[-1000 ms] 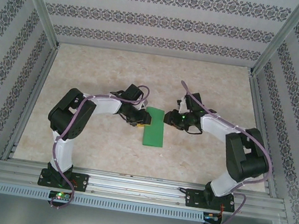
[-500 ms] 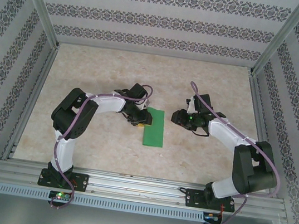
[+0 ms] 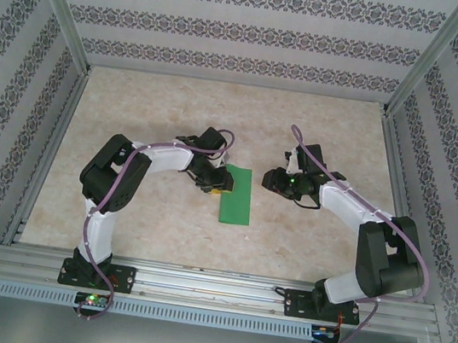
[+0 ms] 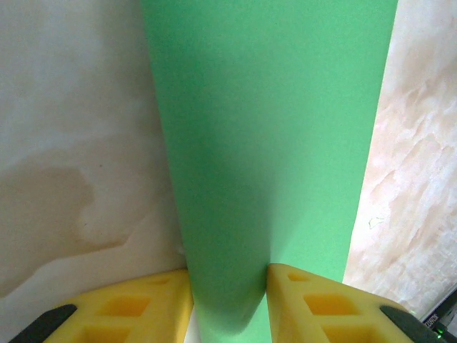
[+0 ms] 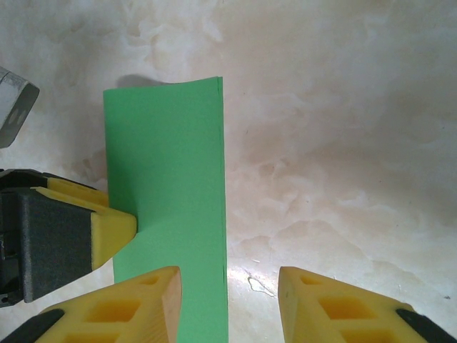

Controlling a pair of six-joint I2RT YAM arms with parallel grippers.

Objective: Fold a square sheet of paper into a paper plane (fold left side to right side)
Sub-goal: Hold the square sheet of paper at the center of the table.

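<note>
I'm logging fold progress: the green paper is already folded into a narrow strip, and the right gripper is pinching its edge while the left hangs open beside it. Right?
The arms are swapped. The left wrist view shows the left gripper pinching the paper; the right wrist view shows the right gripper open beside the strip's edge. The paper is folded into a narrow strip, as you said.

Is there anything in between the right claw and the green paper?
Nothing visible. Bare table lies between the open right gripper and the folded green paper. The left gripper already pinches the paper's other edge.
</note>
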